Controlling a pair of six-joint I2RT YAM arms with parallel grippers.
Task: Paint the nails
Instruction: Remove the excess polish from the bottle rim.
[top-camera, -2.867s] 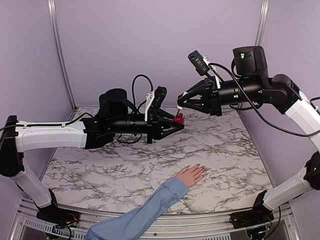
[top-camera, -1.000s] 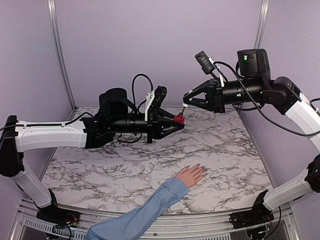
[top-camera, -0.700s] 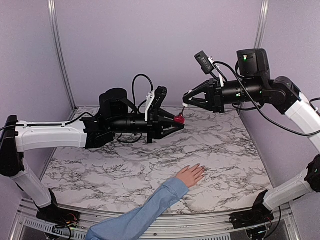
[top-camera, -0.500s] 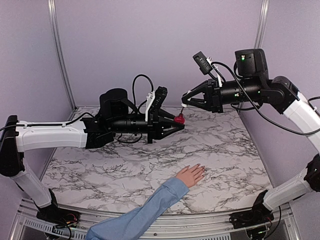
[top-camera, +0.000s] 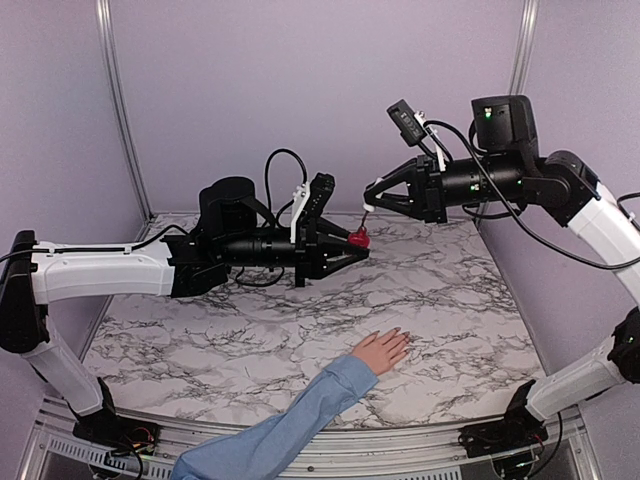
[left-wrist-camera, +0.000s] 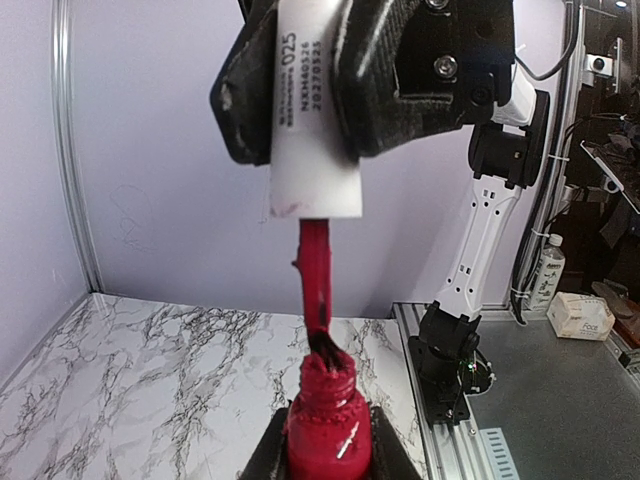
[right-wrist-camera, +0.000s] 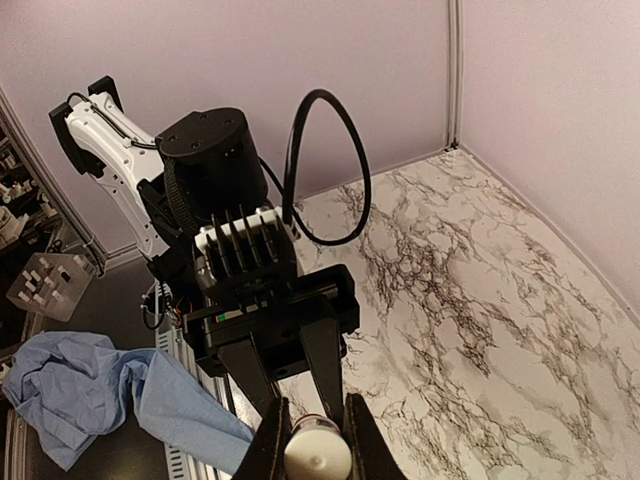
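Observation:
A light-skinned hand (top-camera: 381, 351) in a light blue sleeve (top-camera: 290, 425) lies flat on the marble table (top-camera: 200, 340), near the front. Its nails (top-camera: 402, 336) are too small to tell apart. High above the table, my left gripper (top-camera: 352, 243) is shut on a small open red polish bottle (top-camera: 357, 237) (left-wrist-camera: 328, 425). My right gripper (top-camera: 370, 198) (right-wrist-camera: 318, 440) is shut on the white cap (left-wrist-camera: 315, 150) (right-wrist-camera: 317, 457). The cap's red brush stem (left-wrist-camera: 313, 275) hangs straight down, its dark tip at the bottle's mouth.
Purple walls and metal corner posts (top-camera: 115, 100) close in the table at the back and sides. Both arms reach across the middle, well above the hand. Past the table's right edge, the left wrist view shows a bench with a box (left-wrist-camera: 580, 315).
Over the last seconds my right gripper has moved the cap and brush a little sideways. The left arm, the bottle and the hand have stayed put.

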